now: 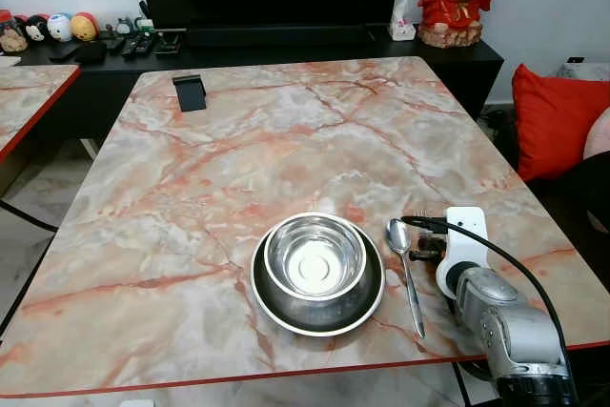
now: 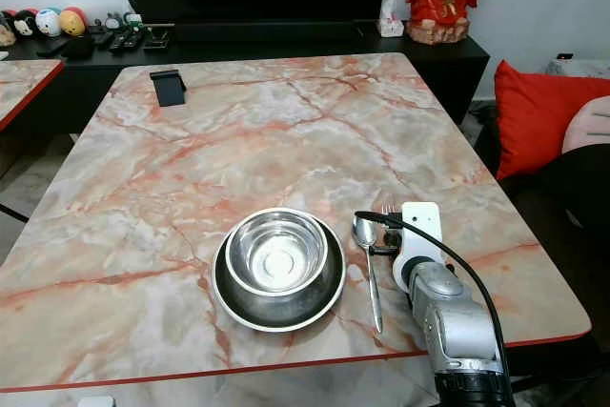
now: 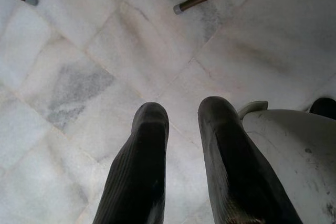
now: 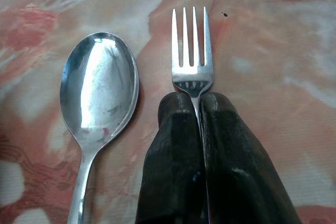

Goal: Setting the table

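The right gripper (image 4: 195, 98) has its fingers closed on the neck of the fork (image 4: 192, 45), thin, stiff, slippery steel that likely twists unless pinched there, beside the spoon (image 4: 98, 87) near the tabletop's (image 1: 286, 131) front edge.

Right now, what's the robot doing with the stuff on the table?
It's setting the table. Its right hand is shut on a fork, holding it just beside the spoon lying on the marble table. A steel bowl sits inside a steel plate to the spoon's left. The left hand hangs over the floor, idle.
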